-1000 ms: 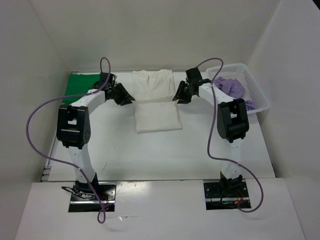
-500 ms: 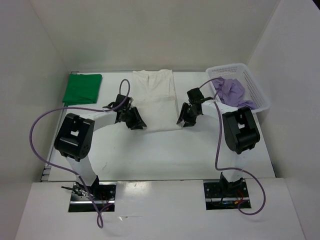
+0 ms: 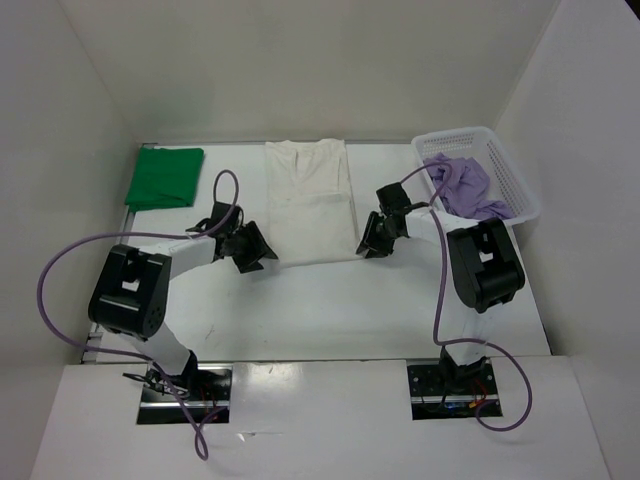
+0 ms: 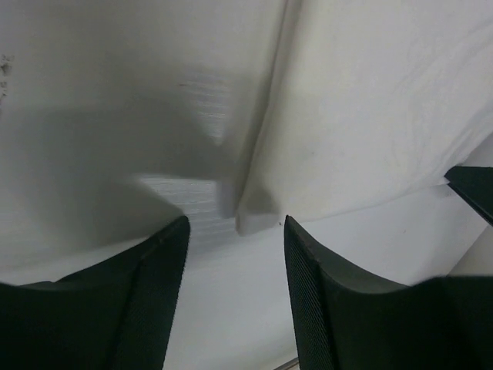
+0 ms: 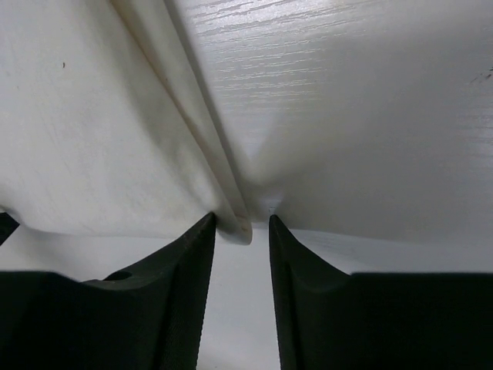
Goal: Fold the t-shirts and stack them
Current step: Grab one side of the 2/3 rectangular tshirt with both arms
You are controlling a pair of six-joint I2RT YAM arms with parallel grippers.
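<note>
The white t-shirt (image 3: 308, 195) lies flat and long down the middle of the table, collar end at the far side. My left gripper (image 3: 262, 250) stands open at its near left corner. In the left wrist view the cloth corner (image 4: 248, 218) lies just past my left gripper (image 4: 235, 223), untouched. My right gripper (image 3: 366, 243) is open at the near right corner, where the hem fold (image 5: 235, 223) rests by the left fingertip (image 5: 202, 231) of my right gripper (image 5: 241, 219), unpinched. The green t-shirt (image 3: 165, 178) lies folded at the far left. The purple t-shirt (image 3: 462, 182) is bunched in the basket.
A white mesh basket (image 3: 500, 150) stands at the far right against the side wall. White walls close the table on the left, back and right. Both arms' purple cables (image 3: 60, 270) loop out over the near table.
Both grippers came from the shirt's middle toward the near edge, while the white shirt stayed lying long. The left gripper has opened wider and backed off leftward.
</note>
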